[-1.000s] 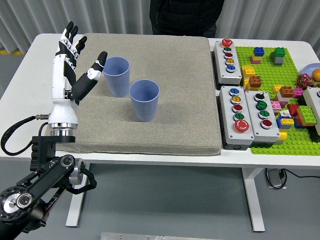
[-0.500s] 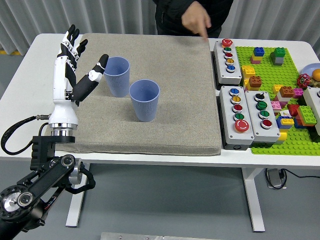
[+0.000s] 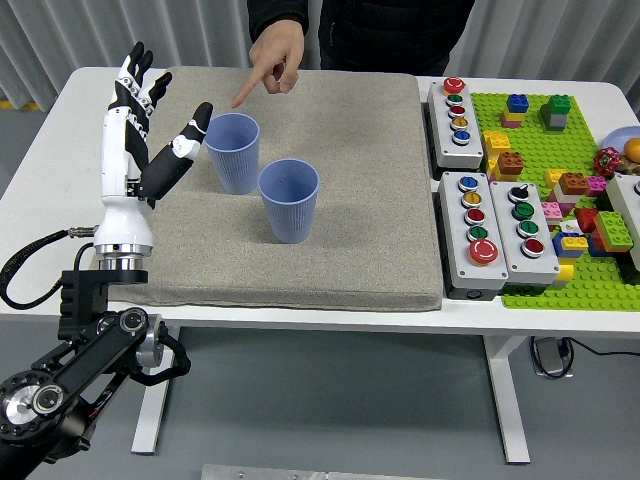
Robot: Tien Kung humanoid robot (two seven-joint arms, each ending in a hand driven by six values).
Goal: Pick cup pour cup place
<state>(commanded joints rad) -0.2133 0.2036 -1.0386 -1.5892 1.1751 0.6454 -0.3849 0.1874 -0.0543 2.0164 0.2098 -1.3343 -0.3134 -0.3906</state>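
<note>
Left arm (image 3: 70, 370) enters from the lower-left corner, below the tabletop's near edge. Left hand (image 3: 135, 135) stands upright over the left edge of the grey mat (image 3: 300, 250), fingers (image 3: 135, 75) spread, thumb (image 3: 185, 145) angled toward the far cup, holding nothing. Thumb tip is just beside that cup's rim; contact can't be confirmed.

Near cup (image 3: 289, 200): blue, ribbed, upright on the mat, roughly mid-mat, left of centre. Inside looks empty from this angle.

Far cup (image 3: 232, 152): same type, upright, just behind and left of the near cup, toward the mat's far-left corner. The two cups are close; touching or apart can't be told.

White table (image 3: 40, 180) carries the mat. Right of the mat: three grey button boxes (image 3: 478, 230) with coloured buttons, two side by side nearer, one toward the far edge. Further right, at the right edge, a green brick baseplate (image 3: 540, 160) with loose coloured bricks on it.

Far edge: a person in dark clothing, one hand (image 3: 272, 55) over the mat's far edge, index finger pointing down toward the far cup, not touching it.
</note>
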